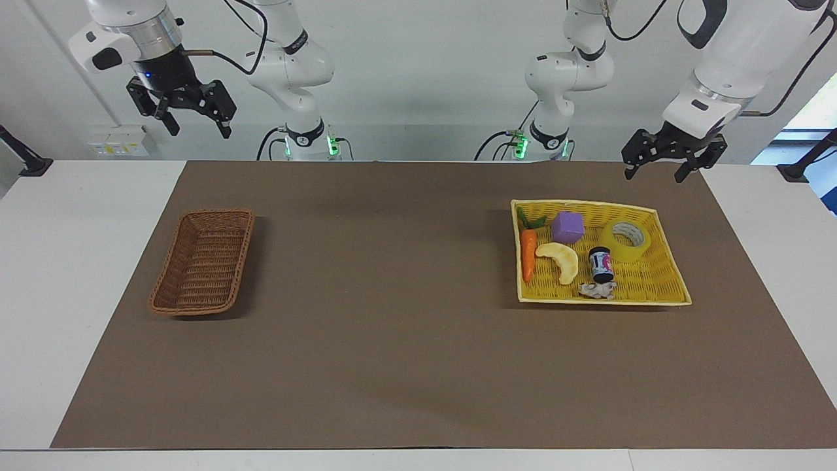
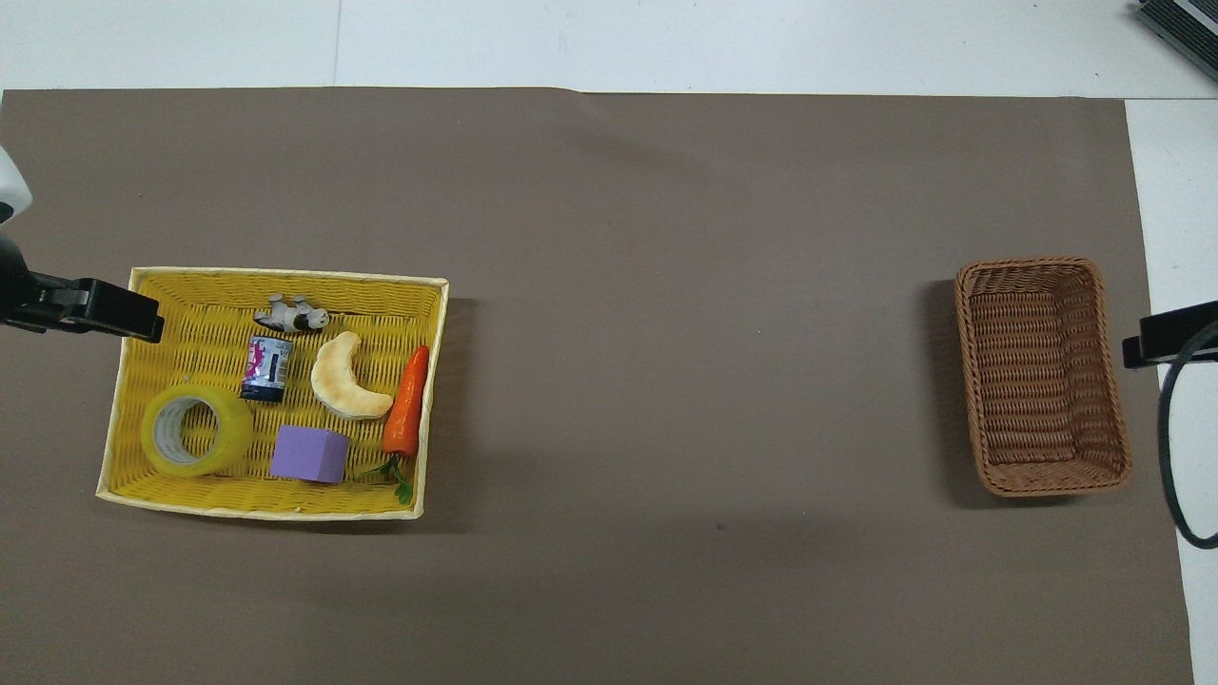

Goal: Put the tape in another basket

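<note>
The yellow tape roll (image 1: 626, 239) lies flat in the yellow woven tray-basket (image 1: 605, 302) at the left arm's end of the table, in the corner nearer the robots; it also shows in the overhead view (image 2: 195, 430). The dark brown wicker basket (image 1: 204, 261) stands empty at the right arm's end and shows in the overhead view too (image 2: 1042, 376). My left gripper (image 1: 657, 174) is open and empty, raised high above the tray-basket's end of the table. My right gripper (image 1: 199, 127) is open and empty, raised high above the brown basket's end of the table.
The yellow tray-basket (image 2: 285, 276) also holds a purple cube (image 2: 307, 454), a carrot (image 2: 407, 401), a pale crescent pastry (image 2: 344, 378), a small can (image 2: 266, 368) and a small toy animal (image 2: 290, 316). A brown mat (image 1: 392, 294) covers the table.
</note>
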Action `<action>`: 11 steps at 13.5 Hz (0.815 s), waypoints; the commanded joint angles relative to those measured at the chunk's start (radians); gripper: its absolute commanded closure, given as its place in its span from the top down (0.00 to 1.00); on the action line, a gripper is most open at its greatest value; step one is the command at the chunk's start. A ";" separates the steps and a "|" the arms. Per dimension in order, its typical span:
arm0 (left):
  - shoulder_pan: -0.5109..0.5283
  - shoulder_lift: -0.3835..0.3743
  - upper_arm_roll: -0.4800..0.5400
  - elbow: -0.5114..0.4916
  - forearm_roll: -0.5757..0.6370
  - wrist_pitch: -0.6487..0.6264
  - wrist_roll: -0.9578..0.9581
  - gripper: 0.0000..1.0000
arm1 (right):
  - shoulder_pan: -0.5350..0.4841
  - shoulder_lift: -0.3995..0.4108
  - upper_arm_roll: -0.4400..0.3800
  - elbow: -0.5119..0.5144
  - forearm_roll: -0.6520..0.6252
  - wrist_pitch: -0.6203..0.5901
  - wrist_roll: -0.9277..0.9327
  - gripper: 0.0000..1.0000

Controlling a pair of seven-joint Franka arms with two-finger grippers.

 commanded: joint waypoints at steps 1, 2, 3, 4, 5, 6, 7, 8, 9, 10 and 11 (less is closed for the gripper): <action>0.009 -0.021 0.002 -0.002 -0.019 0.007 0.050 1.00 | -0.014 -0.009 0.009 -0.013 -0.002 0.017 -0.017 1.00; 0.009 -0.022 0.003 -0.002 -0.019 0.007 0.050 1.00 | -0.014 -0.009 0.009 -0.015 -0.002 0.017 -0.017 1.00; 0.009 -0.024 0.005 -0.005 -0.019 0.004 0.051 1.00 | -0.014 -0.009 0.009 -0.015 -0.001 0.017 -0.017 1.00; 0.009 -0.025 0.005 -0.007 -0.019 0.002 0.051 1.00 | -0.014 -0.009 0.009 -0.015 -0.002 0.017 -0.017 1.00; 0.010 -0.027 0.005 -0.011 -0.019 0.002 0.054 1.00 | -0.014 -0.010 0.009 -0.015 -0.002 0.017 -0.017 1.00; 0.010 -0.028 0.006 -0.016 -0.019 0.004 0.054 1.00 | -0.014 -0.009 0.009 -0.015 -0.002 0.017 -0.017 1.00; 0.010 -0.028 0.006 -0.016 -0.019 0.005 0.054 1.00 | -0.014 -0.009 0.009 -0.015 -0.001 0.017 -0.017 1.00; 0.010 -0.030 0.005 -0.018 -0.019 0.005 0.053 1.00 | -0.014 -0.009 0.009 -0.015 -0.002 0.017 -0.017 1.00; 0.010 -0.033 0.005 -0.022 -0.020 0.005 0.050 1.00 | -0.014 -0.009 0.009 -0.015 -0.002 0.017 -0.017 1.00; 0.010 -0.035 0.006 -0.025 -0.019 0.008 0.045 1.00 | -0.014 -0.009 0.009 -0.015 -0.002 0.017 -0.017 1.00; 0.010 -0.033 0.005 -0.025 -0.020 0.010 0.045 1.00 | -0.014 -0.009 0.009 -0.015 -0.001 0.017 -0.017 1.00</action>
